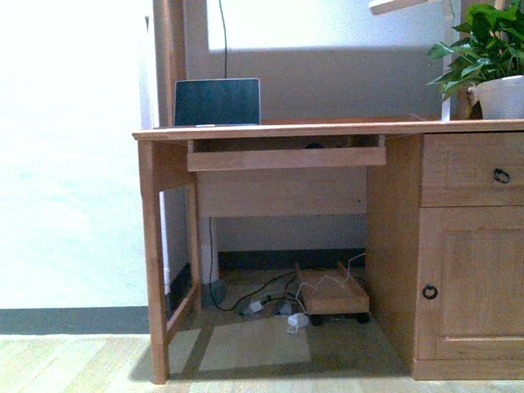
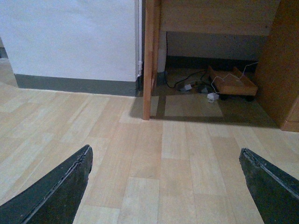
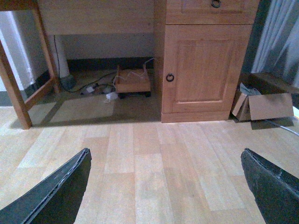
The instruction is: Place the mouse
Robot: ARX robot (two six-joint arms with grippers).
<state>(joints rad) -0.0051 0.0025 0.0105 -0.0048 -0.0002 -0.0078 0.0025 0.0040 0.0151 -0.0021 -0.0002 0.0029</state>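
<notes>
A small dark domed shape, the mouse [image 1: 315, 146], peeks over the front board of the pull-out keyboard tray [image 1: 285, 157] under the wooden desk's top [image 1: 327, 128]; most of it is hidden. Neither arm shows in the front view. My left gripper [image 2: 164, 151] is open and empty, low over the pale wood floor, facing the desk's left leg [image 2: 148, 60]. My right gripper [image 3: 165, 151] is open and empty over the floor, facing the desk's cupboard door [image 3: 202, 65].
A laptop [image 1: 217, 102] stands open on the desk at the left, a potted plant [image 1: 490, 65] at the right. Cables and a small wheeled wooden stand [image 1: 332, 296] lie under the desk. A cardboard box [image 3: 266, 105] sits right of the cupboard.
</notes>
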